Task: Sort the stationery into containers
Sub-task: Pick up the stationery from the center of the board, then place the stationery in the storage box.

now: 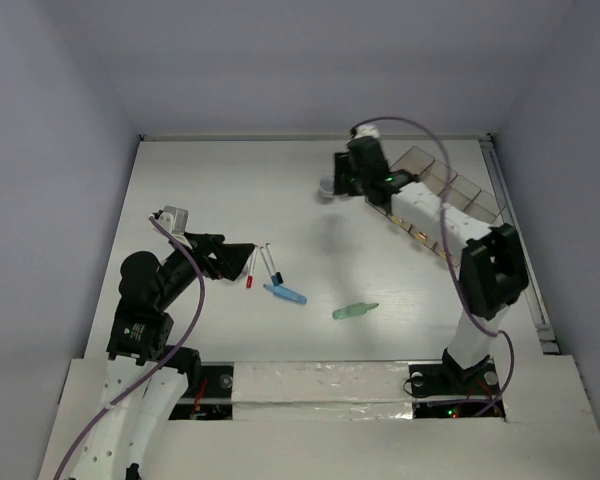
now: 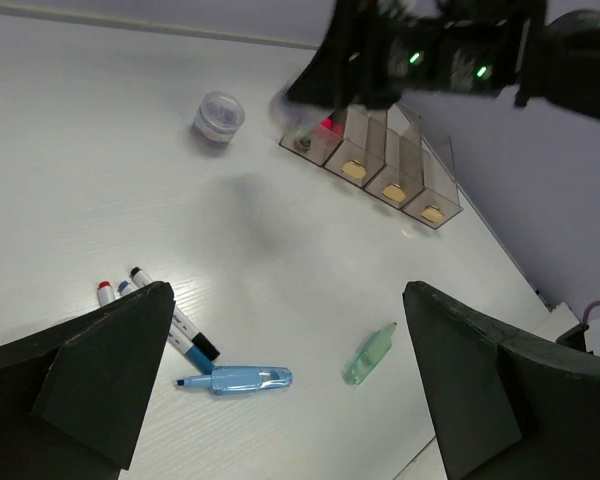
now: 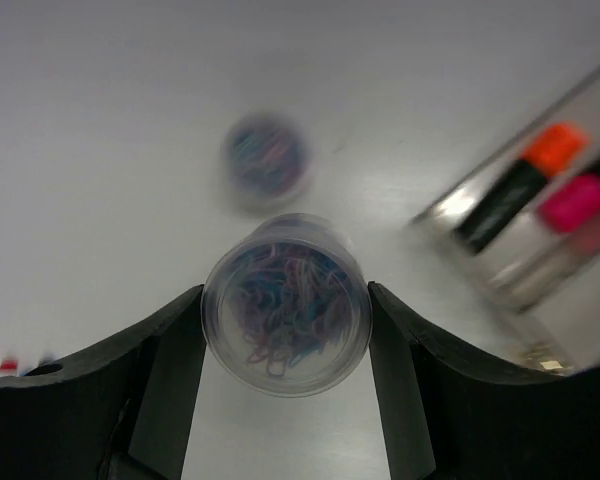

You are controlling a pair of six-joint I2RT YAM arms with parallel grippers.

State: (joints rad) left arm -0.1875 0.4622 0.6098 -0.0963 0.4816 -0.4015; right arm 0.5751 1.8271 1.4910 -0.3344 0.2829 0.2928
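White table (image 3: 100,150); pot (image 3: 285,300) between right jaws, touching both.

Probably a robotics lab test cell: a bare white surface (image 1: 230,180) spreads ahead of the fingers (image 2: 100,370) of the left arm (image 1: 145,300), boxed by plain pale walls (image 1: 310,60). Purple cables (image 1: 410,120) loop along both arms, whose bases are bolted beside a taped strip (image 1: 320,380).

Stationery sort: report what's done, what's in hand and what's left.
Done: the orange highlighter and pink highlighter lie in a bin of the tray.
In hand: the right gripper grips one paper-clip pot. The left gripper hangs open near the three pens.
Left: those pens, the second pot, the light-blue marker and the green tube, all on the table.
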